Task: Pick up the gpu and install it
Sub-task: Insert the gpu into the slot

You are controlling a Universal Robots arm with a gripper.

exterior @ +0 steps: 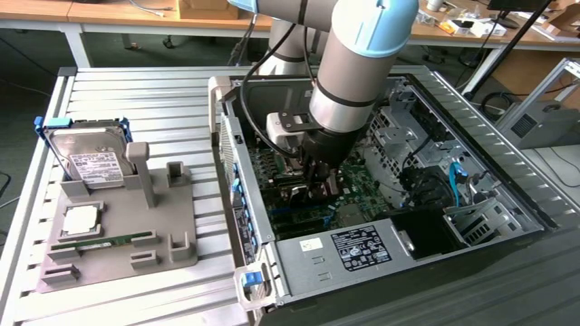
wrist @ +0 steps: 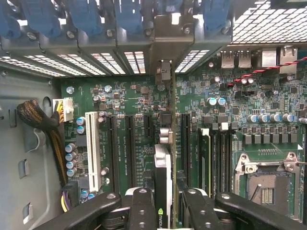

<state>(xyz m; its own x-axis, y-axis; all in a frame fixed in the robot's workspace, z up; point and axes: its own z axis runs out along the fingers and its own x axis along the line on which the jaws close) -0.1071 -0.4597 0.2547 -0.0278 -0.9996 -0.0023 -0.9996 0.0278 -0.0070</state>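
My jaws are closed on the gpu (wrist: 163,177), one finger (wrist: 142,207) pressed to each flat side, so the card stands on edge between them with its long edge facing the board (wrist: 139,100) below. Its silver end (wrist: 165,135) points away from my jaws toward the row of slot covers (wrist: 120,60) at the back wall of the case (exterior: 507,176). On one side of the card lie the black slots (wrist: 129,143) and, beyond them, a white slot (wrist: 93,153). On the other side stand the memory sticks (wrist: 206,158), with the socket (wrist: 261,184) farther out. I cannot tell whether the card's lower edge has met a slot or hangs just above the board. From the exterior view my arm (exterior: 363,61) reaches straight down into the open case, my jaws low over the board, near the power supply (exterior: 354,248). Outside the case, well apart from my jaws toward the exterior view's left, a grey holder (exterior: 118,231) sits on the bench (exterior: 163,95), with a hard drive (exterior: 91,159) propped upright in it and a green stick (exterior: 104,241) lying in it.
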